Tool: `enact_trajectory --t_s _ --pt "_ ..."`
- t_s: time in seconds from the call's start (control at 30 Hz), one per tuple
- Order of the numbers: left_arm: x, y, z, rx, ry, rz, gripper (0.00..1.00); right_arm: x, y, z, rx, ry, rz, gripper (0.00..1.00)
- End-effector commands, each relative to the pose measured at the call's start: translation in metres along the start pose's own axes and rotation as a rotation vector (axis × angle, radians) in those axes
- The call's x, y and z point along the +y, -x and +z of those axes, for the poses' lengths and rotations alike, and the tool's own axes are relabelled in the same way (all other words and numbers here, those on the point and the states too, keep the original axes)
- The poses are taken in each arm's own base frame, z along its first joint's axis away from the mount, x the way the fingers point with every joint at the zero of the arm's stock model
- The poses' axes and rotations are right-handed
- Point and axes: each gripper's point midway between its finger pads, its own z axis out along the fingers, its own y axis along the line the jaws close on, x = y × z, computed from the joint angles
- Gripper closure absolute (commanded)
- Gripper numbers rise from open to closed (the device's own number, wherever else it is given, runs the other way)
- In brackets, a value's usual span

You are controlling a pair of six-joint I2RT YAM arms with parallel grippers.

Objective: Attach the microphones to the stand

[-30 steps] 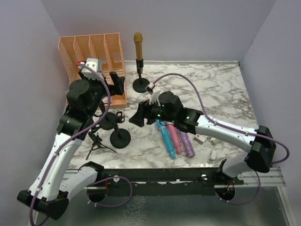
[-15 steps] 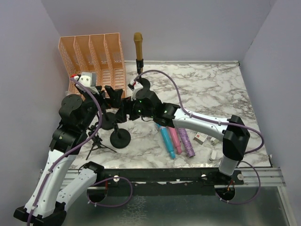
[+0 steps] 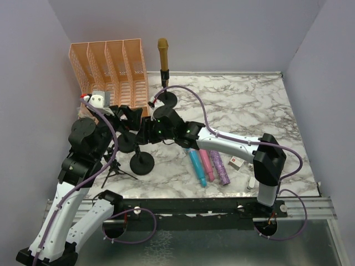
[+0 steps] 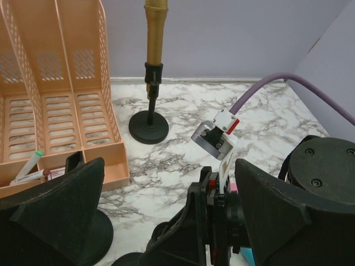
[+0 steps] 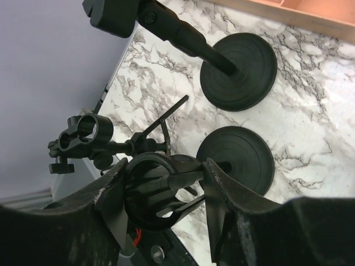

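Observation:
The gold microphone (image 3: 162, 52) stands clipped in a black stand (image 3: 166, 100) at the back; it also shows in the left wrist view (image 4: 156, 27). The cyan (image 3: 197, 165), pink (image 3: 206, 163) and glittery purple (image 3: 220, 167) microphones lie side by side on the marble near the front. My right gripper (image 3: 144, 133) (image 5: 163, 191) is closing on the black ring clip (image 5: 147, 191) of a round-based stand (image 5: 238, 160). My left gripper (image 3: 132, 114) (image 4: 169, 183) is open and empty, right behind the right wrist.
A second round-based stand (image 5: 238, 69) and a small tripod stand (image 3: 113, 169) are close to the one being gripped. An orange file organizer (image 3: 108, 69) stands at the back left, with pens (image 4: 28, 166) in it. Small white-and-red boxes (image 3: 237, 163) lie at the front right.
My right arm has swung left from above the lying microphones to the stands, and its jaws now straddle the clip. My left arm has drawn back and to the left.

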Motion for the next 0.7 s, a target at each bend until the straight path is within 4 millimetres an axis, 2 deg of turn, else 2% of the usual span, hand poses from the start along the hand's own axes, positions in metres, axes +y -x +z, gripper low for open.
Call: enact_trajectory --t_s 0.0,0.1,0.2,0.43,0.67 --pt "0.008 0.006 -0.002 -0.042 0.045 -0.015 0.01 0.006 0.003 -0.005 0.012 -0.027 0.071 0.60" --pt "0.008 0.004 -0.002 -0.038 0.042 -0.015 0.01 0.004 0.017 -0.015 -0.040 -0.063 0.077 0.69" --pt "0.006 0.001 0.000 -0.028 0.032 -0.020 0.01 -0.002 0.030 -0.024 -0.093 -0.109 0.069 0.73" --pt "0.003 -0.012 0.005 0.012 0.010 -0.032 0.01 -0.026 0.048 -0.054 -0.198 -0.227 0.042 0.74" --pt "-0.002 -0.031 0.016 0.064 -0.018 -0.061 0.01 -0.057 0.050 -0.074 -0.257 -0.304 0.086 0.73"
